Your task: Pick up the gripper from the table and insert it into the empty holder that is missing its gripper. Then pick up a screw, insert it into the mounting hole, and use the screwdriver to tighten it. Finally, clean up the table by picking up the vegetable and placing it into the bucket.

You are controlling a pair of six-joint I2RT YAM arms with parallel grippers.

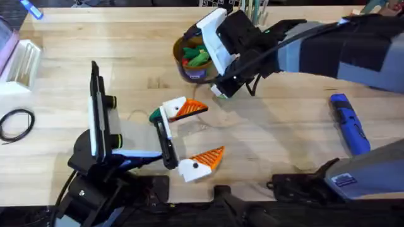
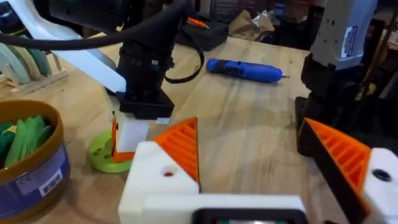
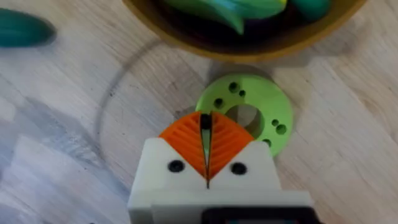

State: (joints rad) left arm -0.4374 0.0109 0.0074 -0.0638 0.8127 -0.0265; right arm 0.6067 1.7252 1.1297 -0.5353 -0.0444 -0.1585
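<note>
Two arms share your table. The right arm reaches across the middle to the bucket, full of toy produce. Your screwdriver lies well apart at the right. The vegetable lies beside the left gripper, whose pads stand wide apart, holding nothing. The right wrist view shows you a lime disc beside the bucket, with the right gripper over it, pads pressed together on the disc.

The bucket is half hidden under the right arm; the vegetable is blurred.
</note>
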